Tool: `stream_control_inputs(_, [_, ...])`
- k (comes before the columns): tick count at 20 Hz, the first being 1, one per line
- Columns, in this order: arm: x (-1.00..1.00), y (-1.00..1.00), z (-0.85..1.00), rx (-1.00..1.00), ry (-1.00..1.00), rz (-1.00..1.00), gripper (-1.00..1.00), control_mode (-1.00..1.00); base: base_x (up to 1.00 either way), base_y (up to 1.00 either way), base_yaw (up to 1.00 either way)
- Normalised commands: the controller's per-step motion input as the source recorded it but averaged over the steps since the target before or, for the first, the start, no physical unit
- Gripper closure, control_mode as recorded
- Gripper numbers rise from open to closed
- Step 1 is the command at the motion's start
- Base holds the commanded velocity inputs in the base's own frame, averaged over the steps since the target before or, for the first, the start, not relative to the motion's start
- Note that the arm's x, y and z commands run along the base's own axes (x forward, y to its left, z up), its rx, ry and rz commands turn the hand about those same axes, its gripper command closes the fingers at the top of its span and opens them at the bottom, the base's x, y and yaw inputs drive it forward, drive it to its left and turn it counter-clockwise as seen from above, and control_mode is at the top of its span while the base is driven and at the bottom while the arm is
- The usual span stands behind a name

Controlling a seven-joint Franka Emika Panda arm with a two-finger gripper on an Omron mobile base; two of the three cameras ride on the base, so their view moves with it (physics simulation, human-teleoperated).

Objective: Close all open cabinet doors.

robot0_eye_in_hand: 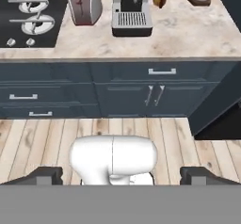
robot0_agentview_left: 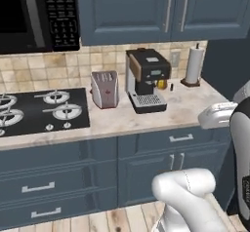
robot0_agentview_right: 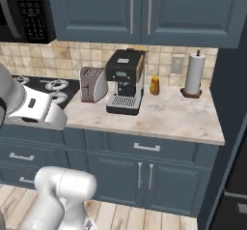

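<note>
No open cabinet door in view, arm held back, nothing gripped.

The cabinet doors [robot0_agentview_left: 146, 11] are dark slate-blue with a recessed panel and slim silver handles; the upper pair at the top of the left base view and the lower pair [robot0_agentview_right: 144, 178] under the counter [robot0_agentview_right: 169, 118] look shut. A dark panel [robot0_eye_in_hand: 214, 105] slanting out at the right of the hand view is judged to be the fixed side panel by the fridge. An open door is best approached from its outer face and pushed flat and slowly. The gripper [robot0_eye_in_hand: 121, 175] is seen at the bottom, its fingers [robot0_eye_in_hand: 47, 175] wide apart and holding nothing.
</note>
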Motion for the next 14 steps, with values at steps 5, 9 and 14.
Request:
stream_control_inputs(5, [0.00,0.00,0.00,0.00,0.00,0.00,-1.00,1.00,-0.03,1.00,-0.10])
stream_control_inputs(9, [0.00,0.00,0.00,0.00,0.00,0.00,-1.00,1.00,0.00,1.00,0.02])
stream_control_inputs(14, [0.00,0.00,0.00,0.00,0.00,0.00,-1.00,1.00,0.01,1.00,0.29])
